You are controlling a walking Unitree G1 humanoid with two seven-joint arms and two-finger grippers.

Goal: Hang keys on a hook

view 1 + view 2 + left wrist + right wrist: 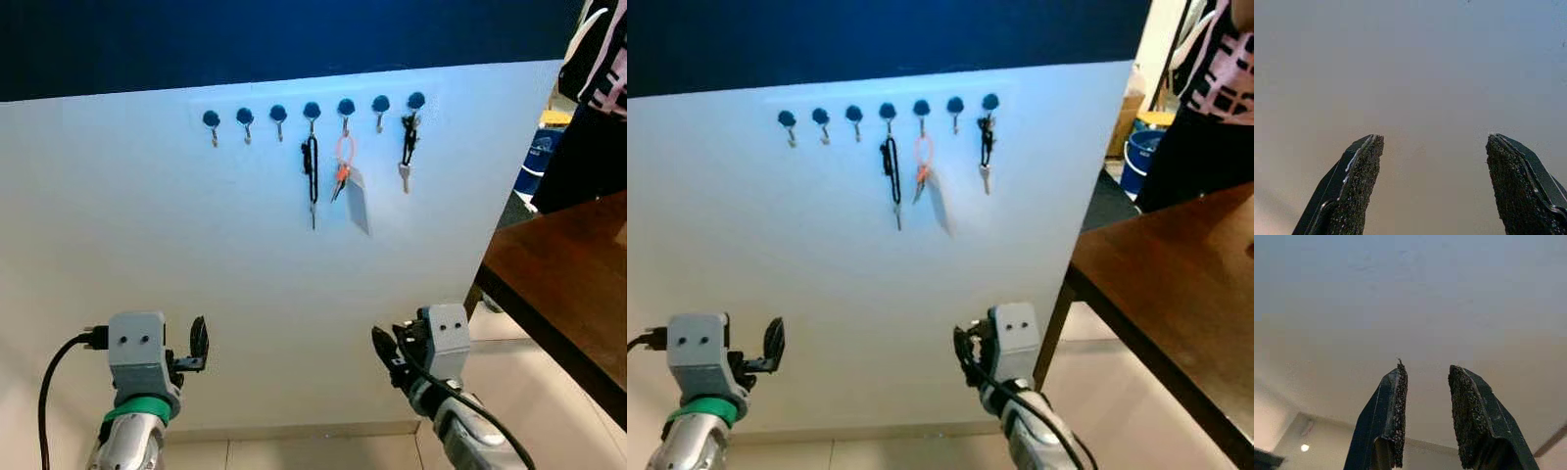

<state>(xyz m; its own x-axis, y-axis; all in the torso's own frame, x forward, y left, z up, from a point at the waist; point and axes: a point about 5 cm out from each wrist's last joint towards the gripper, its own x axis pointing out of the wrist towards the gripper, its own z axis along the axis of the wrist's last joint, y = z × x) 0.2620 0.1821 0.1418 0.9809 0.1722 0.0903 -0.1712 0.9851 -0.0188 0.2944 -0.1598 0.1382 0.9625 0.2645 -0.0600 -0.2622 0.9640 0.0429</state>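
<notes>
1. Nearest to us, the left gripper [1432, 183] was held low on the left before the white board [196, 255], its two black fingers [1354, 188] spread wide with nothing between them.
2. The right gripper [1426, 413] was held low on the right, its fingers [1471, 416] drawn to a narrow gap and holding nothing.
3. To the right stood a brown wooden table [568, 284], its near corner just beside the board's right edge.
4. Farther off, high on the board, ran a row of seven blue-capped hooks [278, 115].
5. A black key strap [311, 168] hung on the fourth hook from the left, the keys on an orange loop with a pale tag [346, 176] on the fifth, and a dark key bunch [408, 147] on the seventh.
6. Beyond the table at far right we saw part of a person [593, 108] and a blue bucket [539, 162].
</notes>
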